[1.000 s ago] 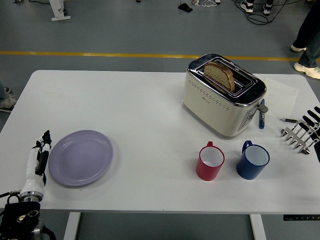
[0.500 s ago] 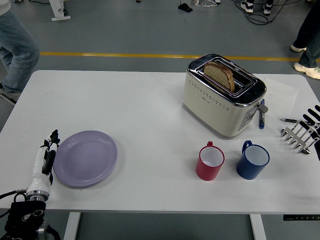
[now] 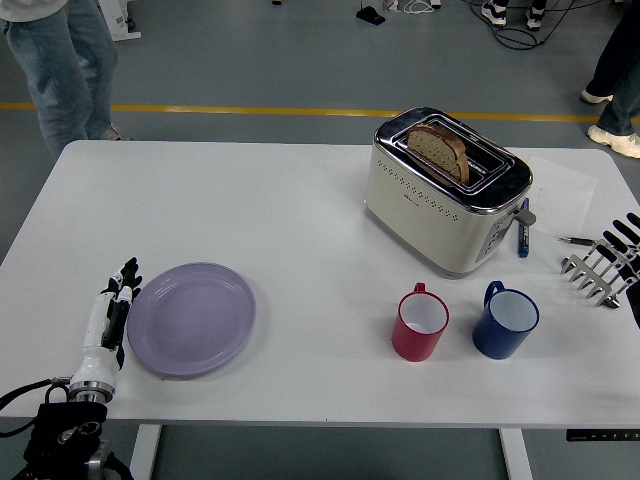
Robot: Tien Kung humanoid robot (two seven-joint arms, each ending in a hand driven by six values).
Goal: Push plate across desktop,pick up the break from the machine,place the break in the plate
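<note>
Head view. Left hand (image 3: pixel 112 313) lay flat-edged against the left rim of the lavender plate (image 3: pixel 191 319), fingers straight and together, grasping nothing; this posture suits shoving the plate sideways rather than lifting it. The plate, smooth, round and shallow with a glossy look, sat near the table's near-left edge, well apart from the toaster (image 3: pixel 447 190). That machine, cream-bodied with a chrome top and rows of small perforations, stood at far right. One brown-crusted bread slice (image 3: pixel 439 149) stood upright in its slot, top exposed for gripping. Right hand (image 3: pixel 622 242) showed only black fingertips at the right edge, beside a metal toast rack (image 3: pixel 597 274); its grip could not be judged. A red mug (image 3: pixel 420 322) and a blue mug (image 3: pixel 506 320) stood side by side near the toaster.
</note>
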